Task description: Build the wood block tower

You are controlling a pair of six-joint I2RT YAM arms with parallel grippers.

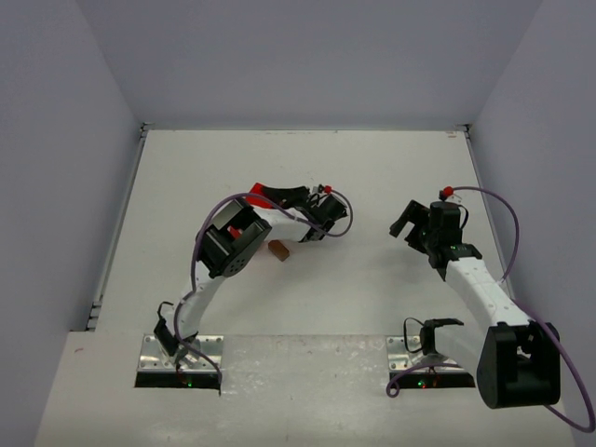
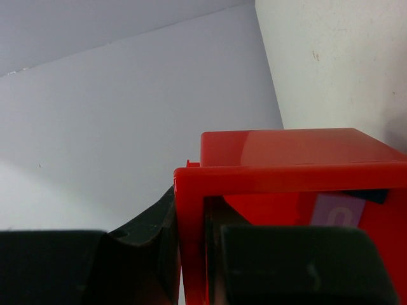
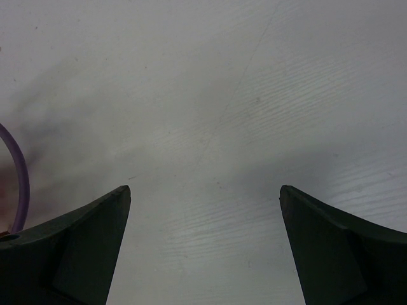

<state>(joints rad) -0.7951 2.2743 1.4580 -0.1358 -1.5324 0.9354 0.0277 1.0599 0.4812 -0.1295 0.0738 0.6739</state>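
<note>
Top view: L arm reaches to mid-table. The left gripper (image 1: pixel 267 197) is clamped on the red bin (image 1: pixel 260 192), and the arm's own links hide most of the bin. One brown block (image 1: pixel 278 250) lies loose on the table (image 1: pixel 372 168), just beside the L forearm and apart from the bin. No stack anywhere, so the tower isn't started. The right gripper (image 1: pixel 406 223) sits well apart to the R w/ nothing in it, prob. parked there so it stays clear while L handles the bin.

Left wrist view: the fingers (image 2: pixel 305 267) straddle one wall of the red bin (image 2: pixel 286 149), one outside and one inside, closed onto it. A rim pinch is likely the only hold a gripper this narrow can get on a bin. A lilac block (image 2: pixel 337 213) is inside, and the dark blue wedge (image 2: pixel 372 196) is just beside it, half hidden under the rim. The backdrop is enclosure wall, not tabletop, so the bin looks raised and tilted. My guess is it's being tipped to spill the blocks where they can be picked singly. No orange-red block visible, maybe deeper in the bin.

Right wrist view: right gripper (image 3: pixel 203 203) fingers are spread wide w/ only bare table (image 3: pixel 222 95) between them, so it's released and empty. A purple cable (image 3: pixel 19 171) loops in at the L edge. No block in reach of it.
</note>
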